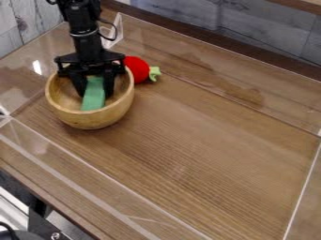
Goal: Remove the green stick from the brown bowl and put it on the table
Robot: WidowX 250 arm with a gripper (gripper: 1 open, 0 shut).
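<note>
The brown bowl (pixel 90 114) sits at the left of the table (pixel 213 141). Inside it the green stick (pixel 94 95) leans up against the far wall, its lower end on the bowl's floor. My black gripper (pixel 90 79) points straight down into the bowl and its fingers are shut on the stick's upper end. The arm rises from it toward the top left corner.
A red round toy with a green stem (pixel 141 71) lies just behind the bowl to its right. Clear acrylic walls (pixel 307 178) run round the table edges. A clear acrylic piece (pixel 113 32) stands behind the arm.
</note>
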